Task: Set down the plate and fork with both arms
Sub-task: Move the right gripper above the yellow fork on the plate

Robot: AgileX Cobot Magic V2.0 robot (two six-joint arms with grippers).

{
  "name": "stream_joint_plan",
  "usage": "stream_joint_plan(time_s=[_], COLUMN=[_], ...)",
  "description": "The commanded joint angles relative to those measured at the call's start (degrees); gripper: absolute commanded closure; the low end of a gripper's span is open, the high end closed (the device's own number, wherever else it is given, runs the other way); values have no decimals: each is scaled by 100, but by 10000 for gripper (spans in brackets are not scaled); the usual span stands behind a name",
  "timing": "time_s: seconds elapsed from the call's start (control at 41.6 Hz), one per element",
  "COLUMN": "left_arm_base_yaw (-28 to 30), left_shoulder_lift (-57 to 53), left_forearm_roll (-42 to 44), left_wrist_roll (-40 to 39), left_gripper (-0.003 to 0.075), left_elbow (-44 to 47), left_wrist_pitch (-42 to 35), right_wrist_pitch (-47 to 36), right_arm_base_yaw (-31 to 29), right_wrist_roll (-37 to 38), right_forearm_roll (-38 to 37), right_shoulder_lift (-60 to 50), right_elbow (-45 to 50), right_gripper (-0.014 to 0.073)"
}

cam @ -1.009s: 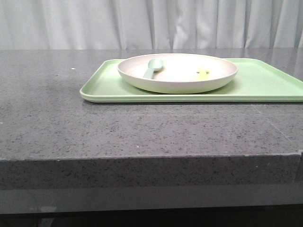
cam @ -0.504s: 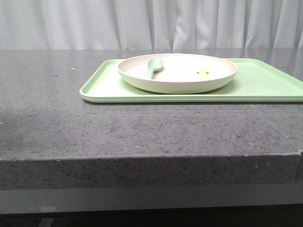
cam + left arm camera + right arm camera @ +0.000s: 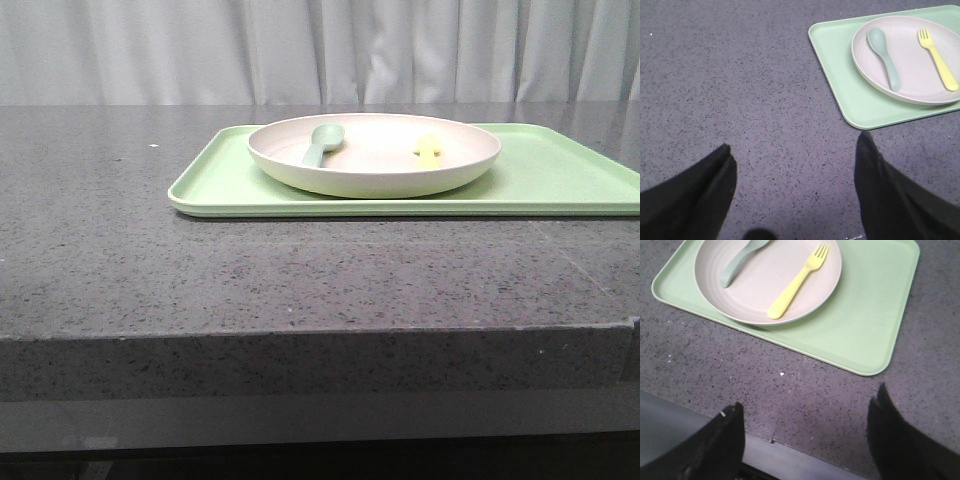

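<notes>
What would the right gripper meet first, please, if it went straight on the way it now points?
Probably the speckled grey stone table between its open black fingers, short of the rectangular light-green tray; depth is unclear.

1 plate (image 3: 375, 170) — 1 fork (image 3: 797, 281) — 1 spoon (image 3: 884, 57), 1 tray (image 3: 560, 180), 2 grippers.

yellow fork (image 3: 796, 281), cream plate (image 3: 755, 305), light-green tray (image 3: 870, 305), speckled grey table (image 3: 250, 280)
</notes>
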Motion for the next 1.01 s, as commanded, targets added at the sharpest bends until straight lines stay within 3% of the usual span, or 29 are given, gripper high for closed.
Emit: stream_joint_plan(time_s=[0.0, 0.384, 0.72, 0.985], left_arm_base_yaw=[-41, -41, -41, -41], left_shoulder_lift=[-10, -10, -10, 1], left_forearm_roll=[30, 30, 51, 51], left_wrist_roll=[13, 13, 13, 13], left_gripper=[227, 227, 227, 227], left_elbow=[-143, -143, -143, -143], left_wrist_pitch=[-342, -342, -342, -342], right_wrist_pitch=[14, 661, 1024, 1377], right_arm_base_yaw=[119, 453, 1074, 1120], right_wrist_roll=[-16, 604, 1647, 2212], right_forearm_roll=[56, 19, -808, -871], right_shoulder_lift=[469, 2297, 3696, 4748], right_elbow=[-561, -1925, -3034, -3971], right_gripper=[65, 65, 65, 65])
